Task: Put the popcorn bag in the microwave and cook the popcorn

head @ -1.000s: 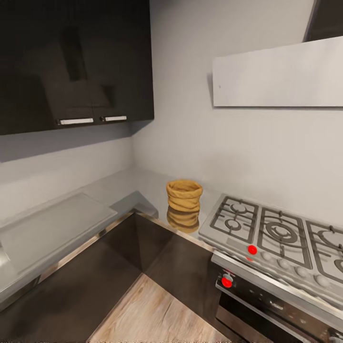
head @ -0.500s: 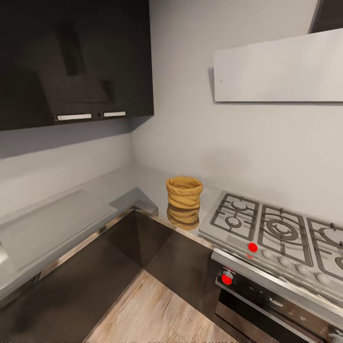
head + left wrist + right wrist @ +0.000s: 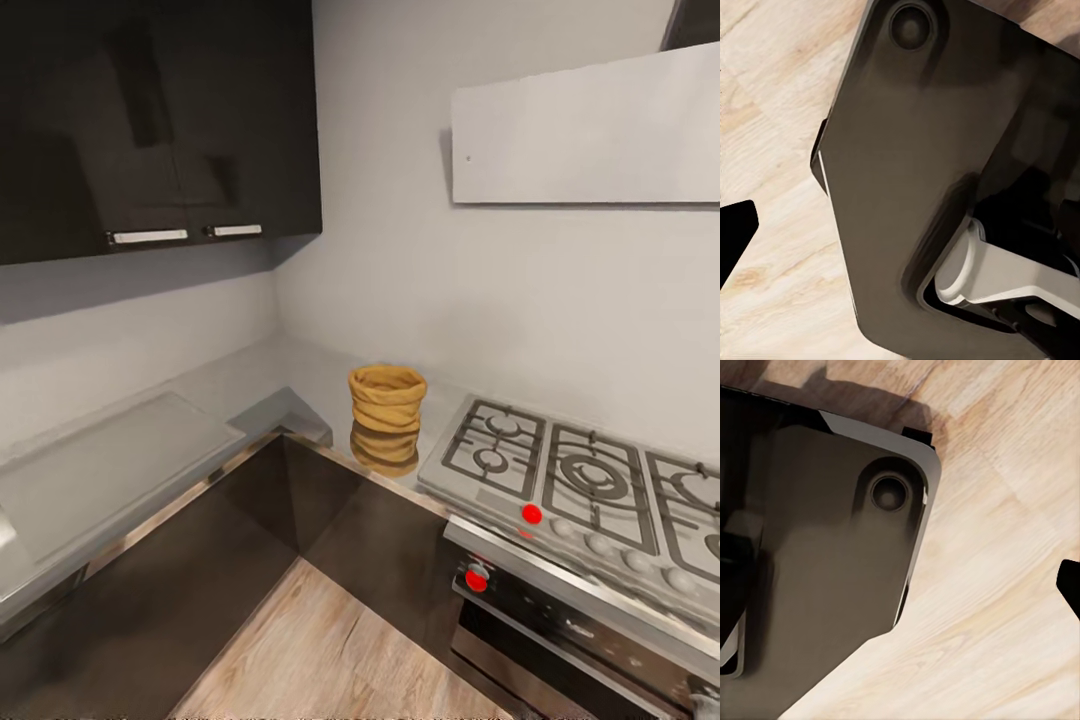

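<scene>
view tilted slightly down, popcorn bag and hood sit higher in frame

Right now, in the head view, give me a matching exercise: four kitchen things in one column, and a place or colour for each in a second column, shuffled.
Things:
1. squat tan crumpled paper popcorn bag
2. grey gas hob with dark grates
3. glossy black wall cabinets
4. flat white hood

Descriptions:
A. high on the wall above the hob
B. standing upright on the glossy grey countertop, in the corner
C. right of the bag, red knob at its front edge
D. upper left, two pale bar handles

Pairs: 1-B, 2-C, 3-D, 4-A
</scene>
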{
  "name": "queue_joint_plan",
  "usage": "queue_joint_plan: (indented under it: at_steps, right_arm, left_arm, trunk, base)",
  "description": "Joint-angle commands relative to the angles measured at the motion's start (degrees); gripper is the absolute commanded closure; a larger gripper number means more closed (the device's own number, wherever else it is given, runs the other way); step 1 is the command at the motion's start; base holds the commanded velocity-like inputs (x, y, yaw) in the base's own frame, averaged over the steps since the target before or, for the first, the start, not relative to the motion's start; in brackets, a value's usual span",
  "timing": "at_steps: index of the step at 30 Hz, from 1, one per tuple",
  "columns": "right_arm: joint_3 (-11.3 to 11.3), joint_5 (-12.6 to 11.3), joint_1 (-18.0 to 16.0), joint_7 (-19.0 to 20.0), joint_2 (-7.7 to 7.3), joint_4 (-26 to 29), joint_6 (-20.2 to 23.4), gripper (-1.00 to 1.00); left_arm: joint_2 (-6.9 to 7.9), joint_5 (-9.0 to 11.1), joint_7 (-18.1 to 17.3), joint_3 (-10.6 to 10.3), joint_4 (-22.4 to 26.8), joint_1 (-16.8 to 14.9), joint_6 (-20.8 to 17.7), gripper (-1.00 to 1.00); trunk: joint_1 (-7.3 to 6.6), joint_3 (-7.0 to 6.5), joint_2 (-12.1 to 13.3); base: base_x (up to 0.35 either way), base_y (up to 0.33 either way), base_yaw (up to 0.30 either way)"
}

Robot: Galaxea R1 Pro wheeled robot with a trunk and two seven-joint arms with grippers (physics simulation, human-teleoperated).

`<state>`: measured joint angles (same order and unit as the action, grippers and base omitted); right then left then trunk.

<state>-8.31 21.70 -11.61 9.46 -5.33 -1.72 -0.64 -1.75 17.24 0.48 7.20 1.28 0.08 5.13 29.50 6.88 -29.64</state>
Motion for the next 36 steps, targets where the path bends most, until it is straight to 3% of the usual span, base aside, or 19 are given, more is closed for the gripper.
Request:
queue_joint_plan:
  at_steps: [1,7,9,10,12,36]
  right_arm:
    - [-0.5,0.5,-0.1,0.1,-0.03,-0.1,-0.1,-1.0]
    - [-0.5,0.5,-0.1,0.1,0.03,-0.1,-0.1,-1.0]
    - [-0.5,0.5,-0.1,0.1,-0.04,-0.1,-0.1,-1.0]
    - [-0.5,0.5,-0.1,0.1,0.08,-0.1,-0.2,-1.0]
    - [-0.5,0.5,-0.1,0.1,0.11,-0.1,-0.3,-1.0]
    - [-0.5,0.5,-0.1,0.1,0.05,-0.1,-0.2,-1.0]
  left_arm:
    - [0.03,0.0,0.0,0.4,0.1,0.0,0.1,-1.0]
    - [0.03,-0.2,0.0,0.1,0.2,0.0,0.2,-1.0]
    - [1.11,-0.4,0.0,-0.1,0.3,0.0,0.2,-1.0]
    - [3.08,-0.6,0.0,-0.3,0.2,0.0,0.2,-1.0]
    - [3.46,-0.6,0.0,-0.2,0.2,0.0,0.2,-1.0]
    - [3.51,-0.4,0.0,-0.2,0.2,0.0,0.2,-1.0]
  trunk:
    - [0.02,0.19,-0.1]
    - [0.02,0.74,-0.1]
    - [0.02,0.92,-0.1]
    - [0.02,1.02,-0.1]
    - [0.02,1.2,-0.1]
    - [0.02,3.41,-0.1]
  base:
    - [0.0,0.0,0.0]
    - [0.0,0.0,0.0]
    - [0.0,0.0,0.0]
    - [0.0,0.0,0.0]
    - [0.0,0.0,0.0]
    - [0.0,0.0,0.0]
